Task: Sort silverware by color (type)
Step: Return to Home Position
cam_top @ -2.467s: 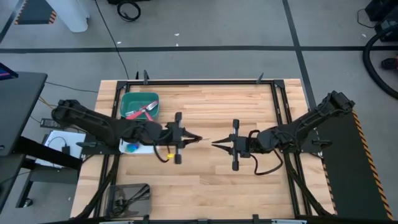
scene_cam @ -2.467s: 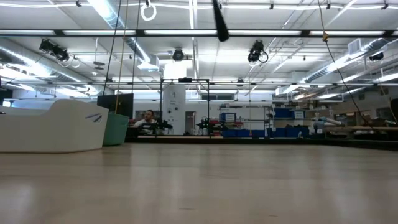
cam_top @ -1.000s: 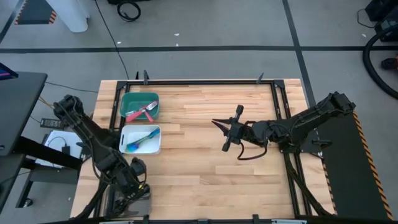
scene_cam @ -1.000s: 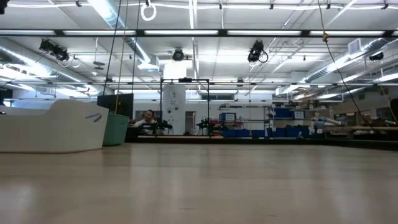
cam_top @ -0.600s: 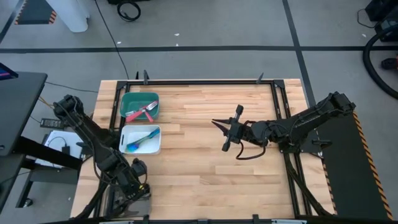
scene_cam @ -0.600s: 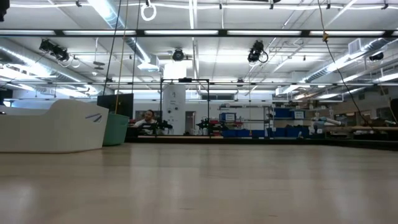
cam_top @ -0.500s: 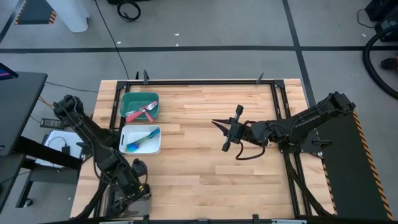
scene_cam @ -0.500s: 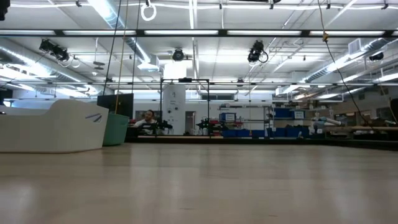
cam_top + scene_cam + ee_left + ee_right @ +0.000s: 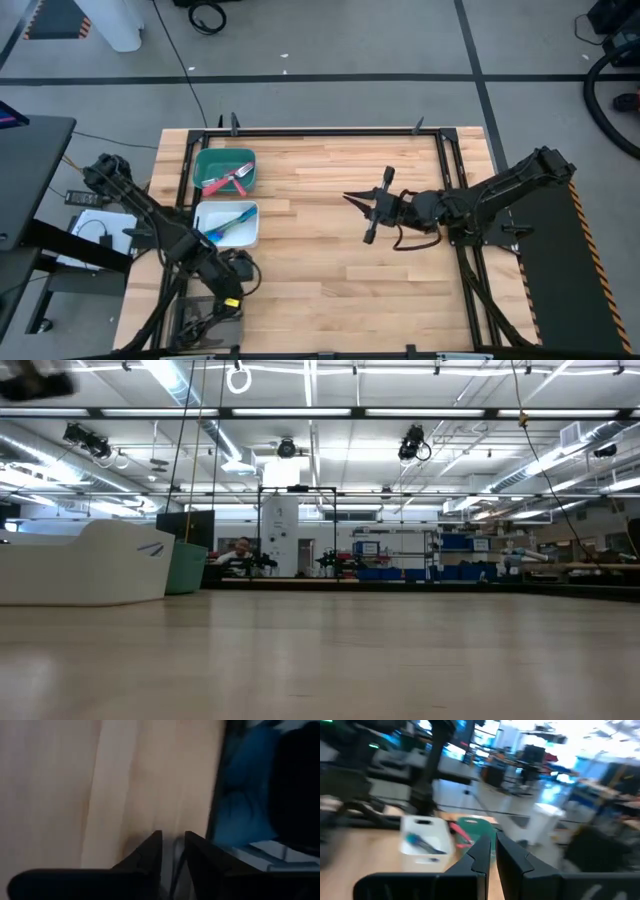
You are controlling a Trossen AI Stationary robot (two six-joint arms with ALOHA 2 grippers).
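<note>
Red-handled silverware (image 9: 231, 180) lies in the green bin (image 9: 208, 160) at the table's far left. Blue-handled silverware (image 9: 226, 224) lies in the white bin (image 9: 246, 238) just nearer. Dark grey silverware rests in the grey bin (image 9: 203, 322) at the near left corner, half hidden by my left arm. My left gripper (image 9: 246, 282) hangs over bare wood beside that bin, tilted down, open and holding nothing (image 9: 173, 851). My right gripper (image 9: 348, 197) hovers level above the table's middle, pointing left, shut and holding nothing (image 9: 493, 845).
A dark metal frame (image 9: 330, 130) runs around the wooden tabletop. A cable loop (image 9: 405, 240) hangs below my right wrist. The middle and right of the table (image 9: 350, 270) show only bare wood. The low view shows the white bin (image 9: 80, 565) and the green bin (image 9: 187, 567) at the left.
My left gripper has swung from near the table's middle toward the grey bin, sinking and rolling about its own axis. My right gripper has stayed about where it was.
</note>
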